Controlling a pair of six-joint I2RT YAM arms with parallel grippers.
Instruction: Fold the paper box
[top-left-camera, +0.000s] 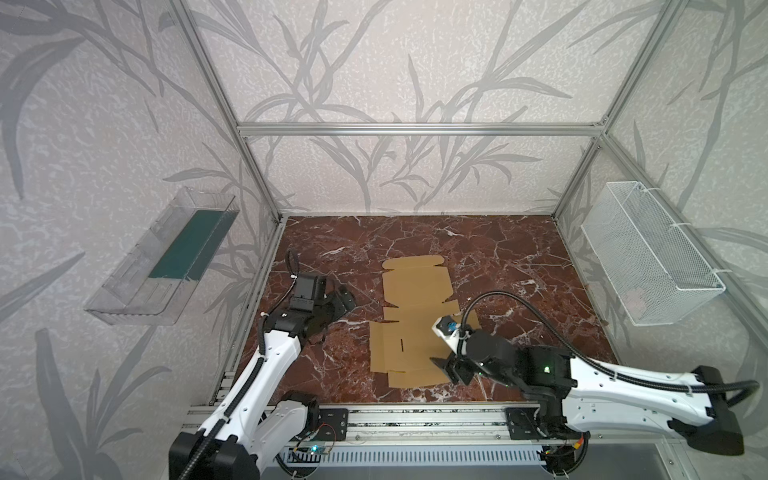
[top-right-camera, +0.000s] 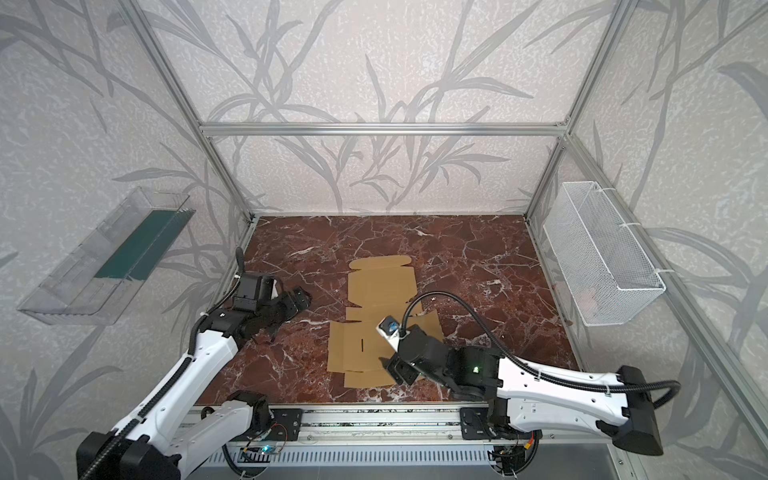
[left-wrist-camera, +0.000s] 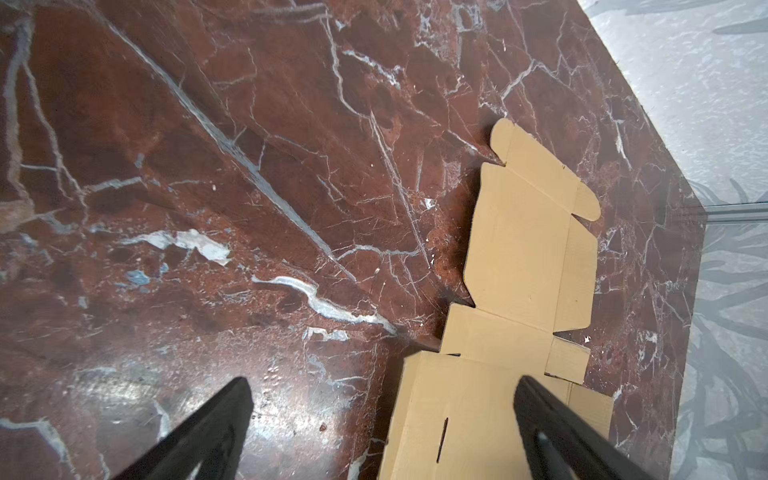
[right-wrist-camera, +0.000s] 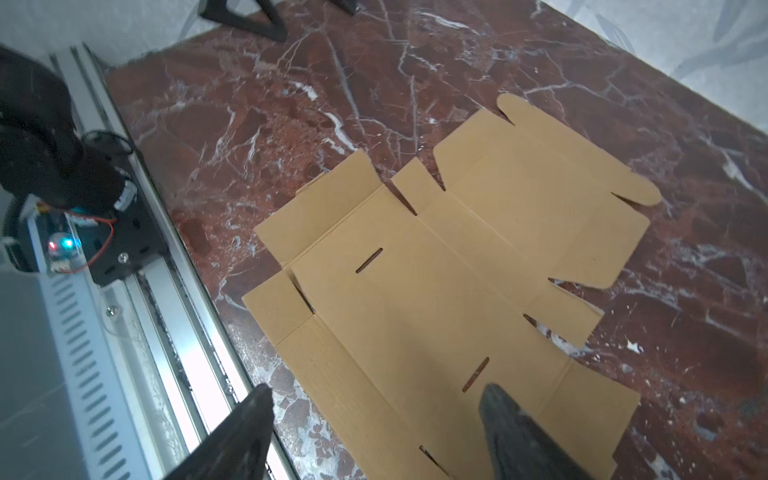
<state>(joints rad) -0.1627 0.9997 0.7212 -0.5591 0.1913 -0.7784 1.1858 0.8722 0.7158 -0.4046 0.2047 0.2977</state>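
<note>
Folding looks barely begun: the left hand (left-wrist-camera: 382, 384) hangs wide and empty near the left side of the paper box (top-left-camera: 411, 316), a nearly flat sheet lying mid-way across the bench (top-left-camera: 519, 257), though one near side panel (top-left-camera: 380, 347) may be slightly lifted. Its long axis runs from the near edge toward the back wall (top-left-camera: 415, 174), rounded tuck flap (top-left-camera: 413, 262) farthest away. Over its near right corner the right hand (right-wrist-camera: 376, 390) hovers, fingers apart, holding nothing; no wall is raised yet.

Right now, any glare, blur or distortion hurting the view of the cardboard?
In both top views: even light, paper box clear, frame posts splay from the wide-angle lens. Left wrist: glare patch on the table, box sharp. Right wrist: box sharp, the right gripper's fingers soft.
</note>
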